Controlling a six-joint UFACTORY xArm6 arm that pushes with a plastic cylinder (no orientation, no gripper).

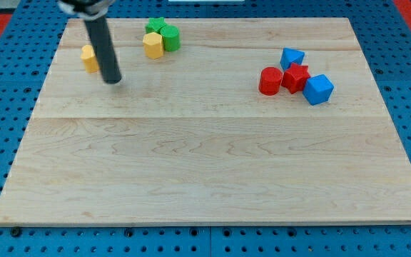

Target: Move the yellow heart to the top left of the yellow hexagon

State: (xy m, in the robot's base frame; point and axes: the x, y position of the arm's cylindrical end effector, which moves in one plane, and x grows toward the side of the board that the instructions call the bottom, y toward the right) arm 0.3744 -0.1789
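One pale wooden board (212,157) rests on blue pegboard (6,107).

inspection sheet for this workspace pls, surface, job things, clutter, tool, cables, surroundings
surface: pale wooden board, bare across the middle and bottom
job's things: yellow heart at the top left, partly hidden behind the rod; yellow hexagon to its right, touching two green blocks
clutter: at the right, red cylinder, red star and two blue blocks bunched together
tool: no gripper; my tip sits just below and right of the heart, contact unclear
cables: nothing seen
surroundings: blue pegboard around the board, red at the top corners
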